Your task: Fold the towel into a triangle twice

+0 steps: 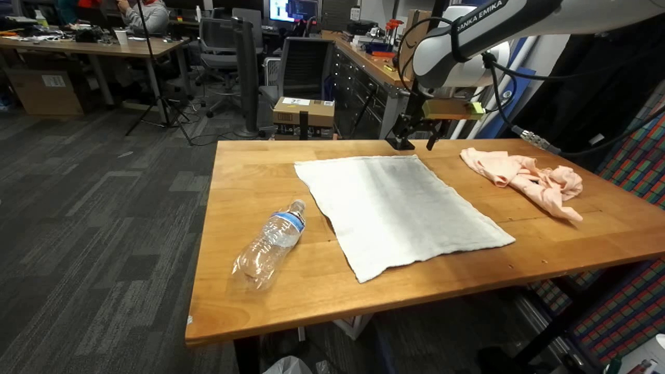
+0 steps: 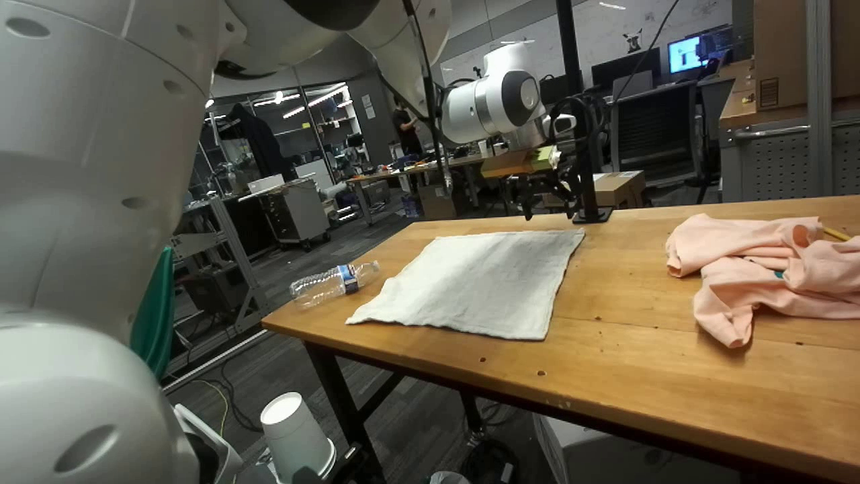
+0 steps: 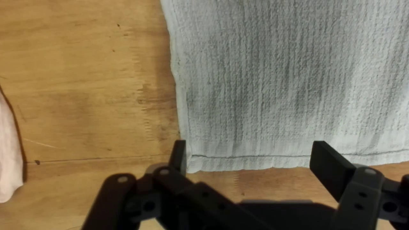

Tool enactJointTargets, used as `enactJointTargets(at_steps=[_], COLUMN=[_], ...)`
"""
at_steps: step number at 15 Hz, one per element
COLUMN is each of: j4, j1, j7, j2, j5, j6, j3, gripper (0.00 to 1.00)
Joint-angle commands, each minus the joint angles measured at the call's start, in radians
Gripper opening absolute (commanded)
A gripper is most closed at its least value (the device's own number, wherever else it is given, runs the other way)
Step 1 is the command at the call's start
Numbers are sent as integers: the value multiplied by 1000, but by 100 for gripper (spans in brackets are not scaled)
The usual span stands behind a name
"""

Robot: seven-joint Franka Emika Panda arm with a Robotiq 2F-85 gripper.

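Observation:
The white towel (image 1: 400, 213) lies flat and unfolded on the wooden table, roughly square, in both exterior views. In the wrist view, one corner of the towel (image 3: 271, 80) and its hemmed edge show below my gripper (image 3: 250, 151). The jaws stand wide apart there, and nothing is held between them. One finger (image 3: 178, 156) overlaps the corner in that view; the other lies over the hem farther right. From outside, my gripper (image 1: 415, 136) hangs above the table, beyond the towel's far edge. The gripper (image 2: 549, 205) looks raised clear of the cloth (image 2: 477, 282).
A clear plastic bottle (image 1: 275, 241) lies on its side next to the towel. On the opposite side is a crumpled peach cloth (image 1: 524, 176), whose edge (image 3: 8, 156) enters the wrist view. A black pole (image 2: 583, 134) stands at the table edge close to the gripper.

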Motion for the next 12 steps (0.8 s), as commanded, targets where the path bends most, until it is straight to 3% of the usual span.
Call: enactJointTargets(at_steps=[1,7,12], j4=[97,146,105], j1=[8,6,4], j7=[-42,-70,-79], j2=[65,127,107], j5=[34,63,67], j6=[-58,-122,-129], j3=[4,15,16], gripper=[100,100,100])
